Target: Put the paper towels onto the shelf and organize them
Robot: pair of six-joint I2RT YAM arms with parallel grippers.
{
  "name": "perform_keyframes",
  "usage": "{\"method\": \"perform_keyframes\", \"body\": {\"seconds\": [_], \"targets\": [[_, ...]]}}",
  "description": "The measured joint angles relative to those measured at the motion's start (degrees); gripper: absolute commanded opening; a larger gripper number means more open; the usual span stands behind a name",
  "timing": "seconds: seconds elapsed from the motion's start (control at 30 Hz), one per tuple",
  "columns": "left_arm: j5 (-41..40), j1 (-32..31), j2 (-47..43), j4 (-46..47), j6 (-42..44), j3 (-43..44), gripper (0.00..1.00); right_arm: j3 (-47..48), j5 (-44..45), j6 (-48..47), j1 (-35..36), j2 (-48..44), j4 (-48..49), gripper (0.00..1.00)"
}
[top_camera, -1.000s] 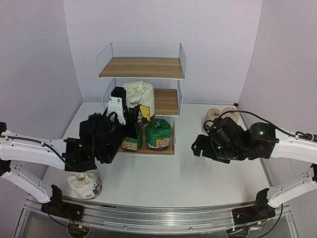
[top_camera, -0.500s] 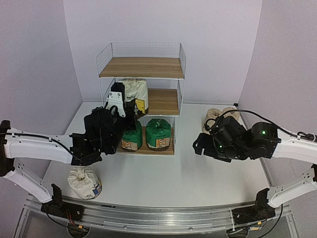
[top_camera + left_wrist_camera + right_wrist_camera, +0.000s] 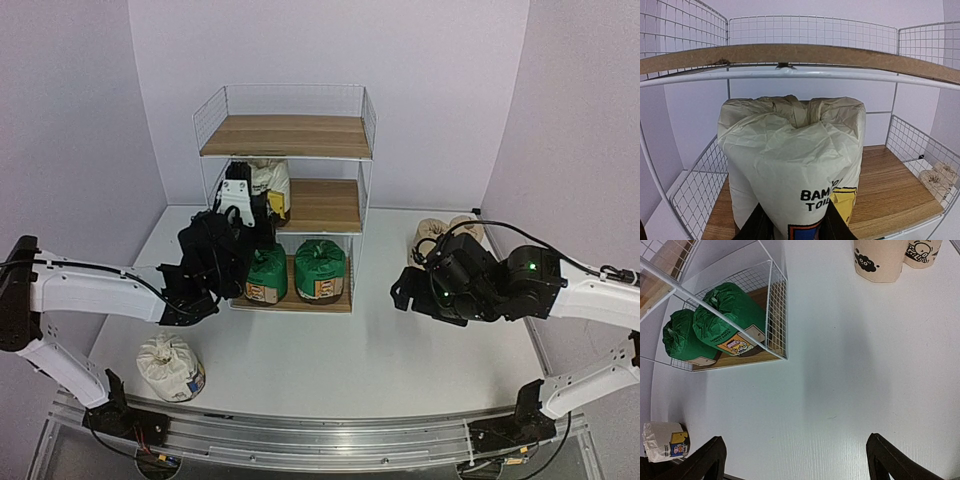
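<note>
My left gripper (image 3: 248,200) is shut on a white paper towel roll with a blue-yellow label (image 3: 270,178) and holds it upright inside the left half of the shelf's (image 3: 285,135) middle tier. In the left wrist view the roll (image 3: 790,150) stands between my fingers (image 3: 758,226) over the wood board (image 3: 890,185). Two green rolls (image 3: 267,275) (image 3: 320,268) lie on the bottom tier. A second white roll (image 3: 170,368) stands on the table at the near left. Two tan rolls (image 3: 432,238) (image 3: 466,230) stand at the right. My right gripper (image 3: 405,290) is open and empty above the table.
The top tier board (image 3: 300,140) and the right half of the middle tier (image 3: 335,205) are bare. The right wrist view shows the green rolls (image 3: 732,315), the tan rolls (image 3: 880,257), the near white roll (image 3: 662,440) and the shelf's wire side (image 3: 777,305).
My left arm has moved forward and carried the white roll from in front of the shelf into the middle tier. The right arm has hardly moved.
</note>
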Motion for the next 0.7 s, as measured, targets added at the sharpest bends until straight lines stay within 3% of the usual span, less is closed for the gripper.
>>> {"method": "perform_keyframes", "body": {"seconds": [0.43,0.57,0.7], "targets": [[3.21,6.71,2.44,1.53,-0.54,0.83,0.01,-0.76,0.8,0.74,-0.62,0.0,0.0,0.94],[4.08,7.98,2.44,1.19,-1.85,0.83,0.09,-0.76,0.97,0.97,-0.72,0.0,0.0,0.94],[4.91,8.31,2.44,0.73,-3.22,0.83,0.25,-0.76,1.0,1.31,-0.87,0.0,0.0,0.94]]}}
